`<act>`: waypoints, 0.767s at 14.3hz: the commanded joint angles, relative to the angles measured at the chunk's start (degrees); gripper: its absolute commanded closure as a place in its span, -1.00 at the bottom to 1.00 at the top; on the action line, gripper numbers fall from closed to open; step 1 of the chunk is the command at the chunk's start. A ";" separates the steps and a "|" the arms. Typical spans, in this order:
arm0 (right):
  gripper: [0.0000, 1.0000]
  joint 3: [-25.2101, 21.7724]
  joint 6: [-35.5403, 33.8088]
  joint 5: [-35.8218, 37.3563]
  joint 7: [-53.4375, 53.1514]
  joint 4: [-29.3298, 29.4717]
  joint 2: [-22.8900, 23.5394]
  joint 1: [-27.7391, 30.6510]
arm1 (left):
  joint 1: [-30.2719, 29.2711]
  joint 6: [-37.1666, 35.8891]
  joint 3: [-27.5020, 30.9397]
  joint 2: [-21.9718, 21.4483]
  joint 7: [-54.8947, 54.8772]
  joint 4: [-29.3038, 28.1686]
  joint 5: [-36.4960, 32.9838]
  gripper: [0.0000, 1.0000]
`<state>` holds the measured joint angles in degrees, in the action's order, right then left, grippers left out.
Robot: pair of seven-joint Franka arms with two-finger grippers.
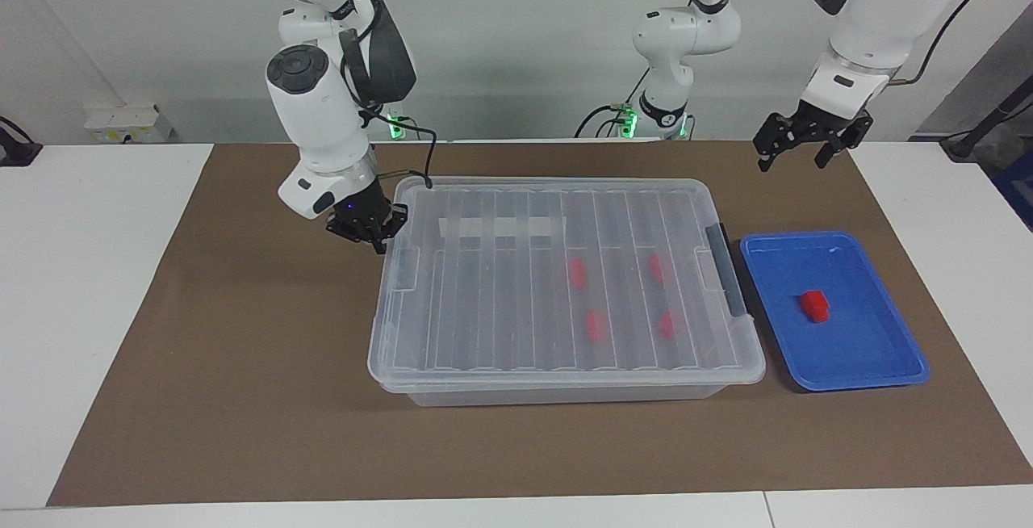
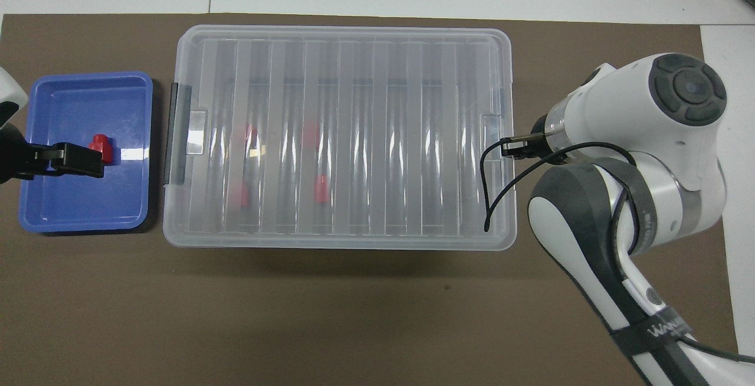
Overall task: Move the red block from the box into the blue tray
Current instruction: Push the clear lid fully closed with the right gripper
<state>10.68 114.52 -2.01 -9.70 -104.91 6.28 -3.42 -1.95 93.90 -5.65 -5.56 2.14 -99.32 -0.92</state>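
The box (image 1: 565,290) sits mid-mat (image 1: 242,399) with its ribbed lid (image 1: 516,286) on, a dark latch (image 1: 726,279) at the end toward the left arm. Four red blocks show blurred through the lid. Beside that end lies the blue tray (image 1: 888,366), and one red block (image 1: 815,306) rests near its middle. The right gripper (image 1: 373,231) is low at the box's end toward the right arm, fingertips pressed together at the lid's edge by the handle tab; whether it grips the lid I cannot tell. The left gripper (image 1: 799,147) hangs high with fingers spread and nothing in them, over the tray.
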 commanded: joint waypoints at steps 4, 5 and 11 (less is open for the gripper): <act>1.00 0.40 -1.05 -0.80 -1.38 -0.47 -2.24 2.45 | -0.24 -0.56 0.11 -0.76 0.33 -0.61 0.39 -1.00; 1.00 0.31 -1.14 -0.71 -1.38 -0.47 -2.50 2.98 | -0.24 -0.56 0.11 -0.76 0.33 -0.61 0.39 -1.00; -0.98 0.31 -5.70 -0.63 -1.64 0.14 -6.36 7.98 | -0.24 -0.56 0.11 -0.76 0.33 -0.61 0.39 -1.00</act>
<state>10.60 111.43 -2.01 -9.96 -104.69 2.49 2.52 -1.95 93.90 -5.65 -5.56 2.14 -99.32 -0.92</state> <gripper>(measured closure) 0.934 0.000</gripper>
